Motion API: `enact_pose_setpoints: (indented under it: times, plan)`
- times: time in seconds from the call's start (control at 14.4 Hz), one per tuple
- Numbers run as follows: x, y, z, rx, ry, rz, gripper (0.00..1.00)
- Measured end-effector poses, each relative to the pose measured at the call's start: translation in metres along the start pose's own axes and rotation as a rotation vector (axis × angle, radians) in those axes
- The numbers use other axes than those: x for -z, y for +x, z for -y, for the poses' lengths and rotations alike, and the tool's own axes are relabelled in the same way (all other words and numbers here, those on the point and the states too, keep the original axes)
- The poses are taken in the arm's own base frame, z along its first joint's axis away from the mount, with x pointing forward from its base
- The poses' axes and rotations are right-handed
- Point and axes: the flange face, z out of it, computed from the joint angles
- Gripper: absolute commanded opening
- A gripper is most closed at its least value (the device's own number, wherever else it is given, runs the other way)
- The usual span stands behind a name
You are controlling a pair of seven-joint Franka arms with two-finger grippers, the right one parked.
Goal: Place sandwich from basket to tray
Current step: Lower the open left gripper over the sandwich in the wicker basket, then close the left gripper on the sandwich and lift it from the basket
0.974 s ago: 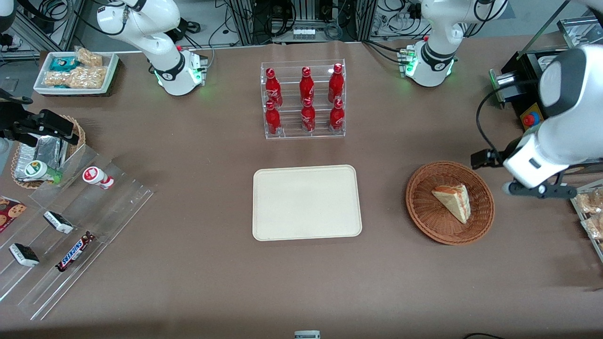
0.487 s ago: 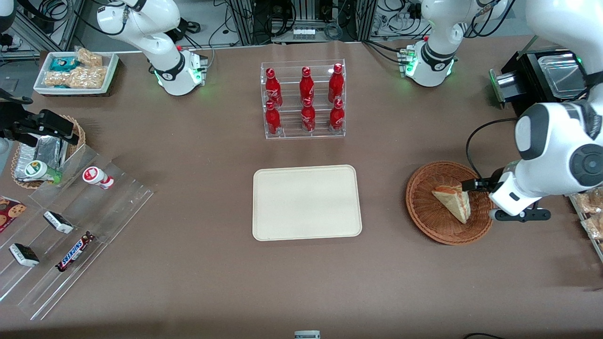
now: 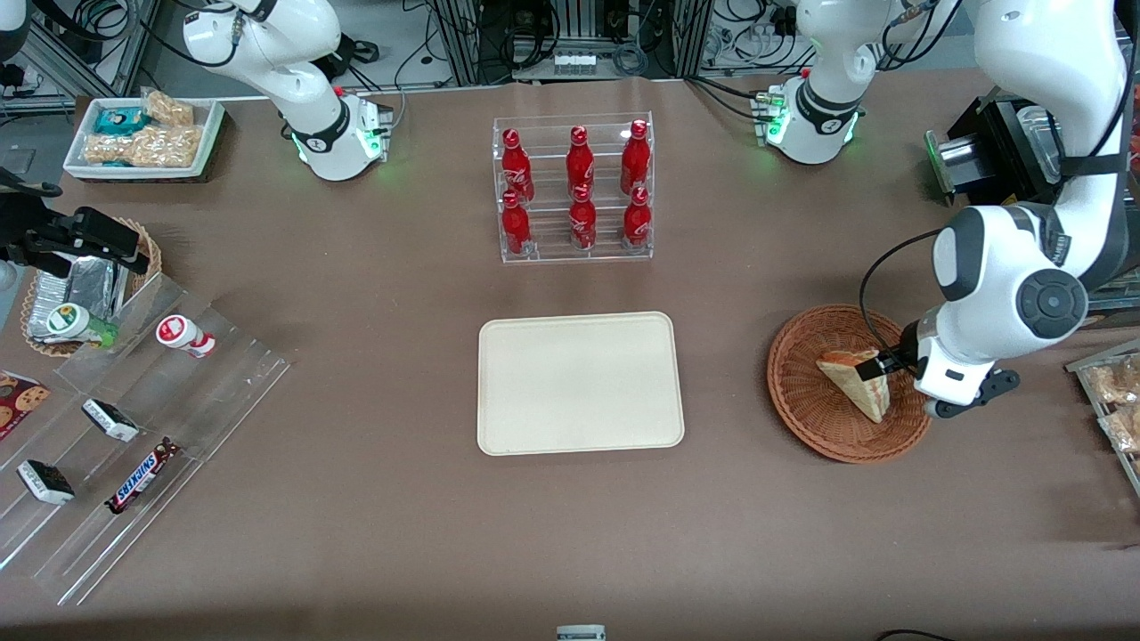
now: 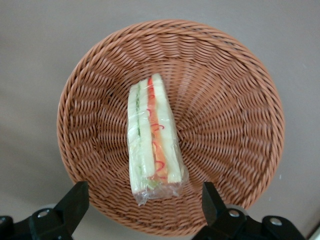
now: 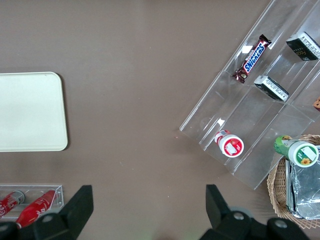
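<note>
Brown bench (image 3: 374,534): gripper (image 4: 142,210) spread, hovering above sandwich (image 4: 151,137) in basket (image 4: 230,125); tray (image 3: 579,383) well apart.

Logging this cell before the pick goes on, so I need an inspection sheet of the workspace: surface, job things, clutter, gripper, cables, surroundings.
Surface: brown table, no spills seen.
Job things: sandwich lies wrapped in the basket; tray bare, toward the parked arm's end from the basket.
Clutter: bottle rack farther from the front camera than the tray; clear snack steps, foil-lined basket and white snack tray toward the parked arm's end.
Gripper: gripper open, over the basket, fingers well above the sandwich, not touching.
Cables: black cable loops above the basket.
Surroundings: black machine at the working arm's end.
</note>
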Motion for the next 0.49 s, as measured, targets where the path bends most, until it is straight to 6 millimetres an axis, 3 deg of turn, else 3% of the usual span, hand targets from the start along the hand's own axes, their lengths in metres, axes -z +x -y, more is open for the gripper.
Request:
enact_pose_setpoints:
  times: [0.28,0.35,0.49]
  plan:
    - [-0.035,-0.015,0.008,0.330,-0.048,-0.053,1.00]
    - [-0.043,-0.018,0.010,0.372,-0.063,-0.066,0.94]
    - [-0.058,-0.024,0.014,0.419,-0.075,-0.075,0.21]
